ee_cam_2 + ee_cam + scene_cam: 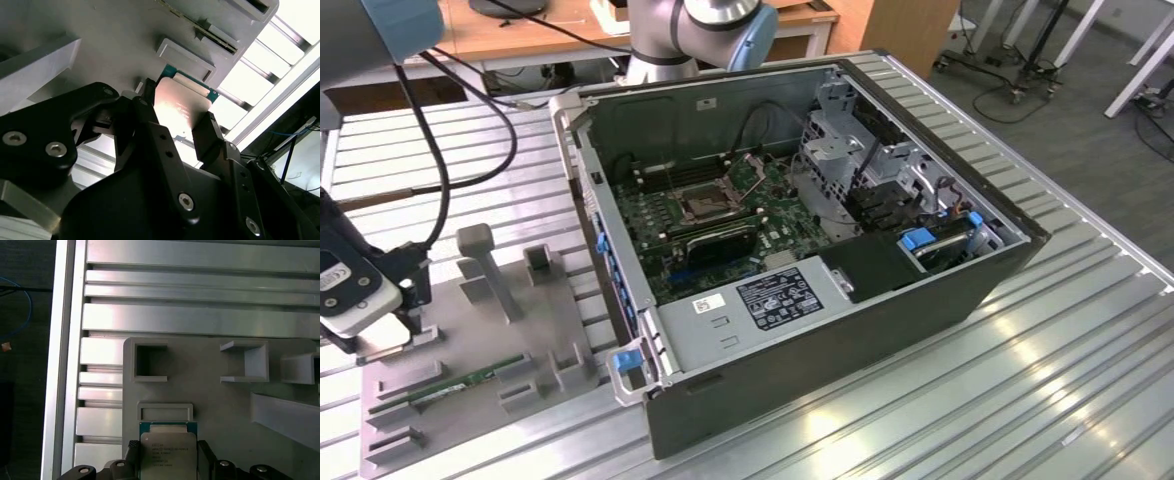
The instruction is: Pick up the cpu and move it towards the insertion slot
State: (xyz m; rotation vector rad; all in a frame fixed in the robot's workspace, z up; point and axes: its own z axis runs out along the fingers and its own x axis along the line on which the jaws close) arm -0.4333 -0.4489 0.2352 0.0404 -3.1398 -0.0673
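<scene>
The cpu (pixel 167 462) is a flat silvery square with a thin green rim, held just above the grey fixture plate (pixel 225 410) near a small grey stop block (pixel 165 412). My gripper (pixel 168 450) straddles it, with one black finger tight against each side edge; it looks shut on the cpu. In the second wrist view the cpu (pixel 182 97) shines between the same fingers (pixel 207 135). The exterior view places my gripper (pixel 394 335) low over the plate at its far left. The insertion slot (pixel 698 208) sits on the green board inside the open computer case, well off to that view's right.
The open computer case (pixel 854 300) stands mid-table with its wall between plate and board. On the fixture plate (pixel 480 350) are upright grey blocks (pixel 487 270) and a green memory stick (pixel 454 385). Cables (pixel 440 150) hang by the arm. The table edge (pixel 62 365) runs close to the plate.
</scene>
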